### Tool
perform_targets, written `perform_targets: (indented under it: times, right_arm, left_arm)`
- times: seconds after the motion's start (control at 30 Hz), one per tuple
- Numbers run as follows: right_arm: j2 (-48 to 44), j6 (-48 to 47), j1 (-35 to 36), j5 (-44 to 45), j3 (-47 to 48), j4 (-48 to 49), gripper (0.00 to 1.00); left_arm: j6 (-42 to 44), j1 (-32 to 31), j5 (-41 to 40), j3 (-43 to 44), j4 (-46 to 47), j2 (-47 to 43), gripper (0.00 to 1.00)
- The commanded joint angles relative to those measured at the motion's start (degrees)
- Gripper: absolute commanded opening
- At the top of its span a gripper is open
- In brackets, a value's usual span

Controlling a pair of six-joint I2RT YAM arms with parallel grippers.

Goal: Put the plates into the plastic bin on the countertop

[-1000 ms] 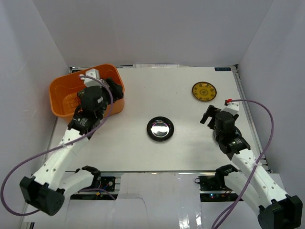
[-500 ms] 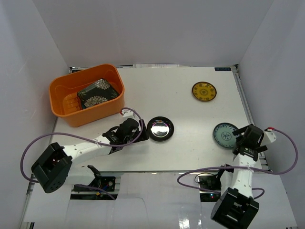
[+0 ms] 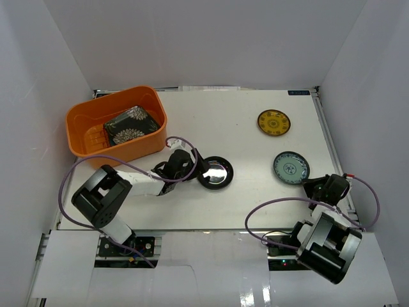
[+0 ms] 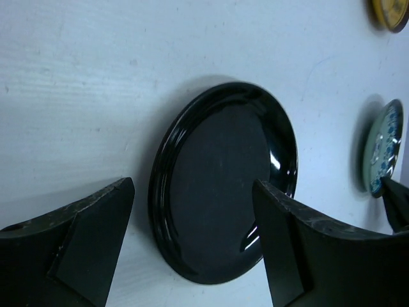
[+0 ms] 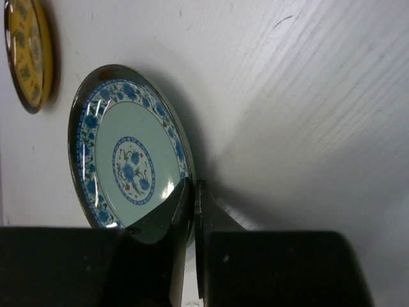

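Observation:
The glossy black round plate (image 3: 215, 173) (image 4: 223, 182) lies flat in the middle of the countertop (image 3: 243, 137). My left gripper (image 3: 199, 169) (image 4: 192, 187) stands open at its left edge, one finger on each side of the near rim, without touching it. My right gripper (image 3: 309, 185) (image 5: 193, 185) is shut on the near rim of the light-blue patterned plate (image 3: 291, 167) (image 5: 124, 160), whose gripped edge looks slightly raised. The small yellow patterned plate (image 3: 274, 122) (image 5: 29, 54) lies at the far right. The orange plastic bin (image 3: 83, 128) at the far left holds the black floral square plate (image 3: 131, 126).
Grey walls close off the left, back and right sides. Purple cables loop from both arms over the near part of the table. The right arm is folded low by the right table edge (image 3: 332, 153).
My left arm has swung from the bin down to the black plate. My right arm has drawn back to the near right, shut on the blue plate's rim and shifted it farther in.

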Motion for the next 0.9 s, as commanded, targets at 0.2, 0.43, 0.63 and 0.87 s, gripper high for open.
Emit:
perform_targets:
  times: [0.2,0.43,0.63,0.87]
  right_arm:
    - [-13.59,3.80,0.20,-16.75,-2.25,2.02,0.08]
    - [-18.90,3.87,1.96,-21.50,4.98,0.66,0.08]
    - [-16.95,6.35,6.25,-24.34,8.03,6.76,0.08]
    - [-12.56,2.66,27.32,-15.11,15.77,5.61,0.08]
  left_arm:
    - [-1.70,1.11,2.61,-0.64,4.44,8.05,0.16]
    - [2.16,1.11,2.87,2.34,-1.27,-0.70,0.00]
    - [5.94,7.32,2.69,11.30,-15.83,-17.59,0.00]
    - [12.10,32.37,6.38,30.55,-32.11,-20.34,0.00]
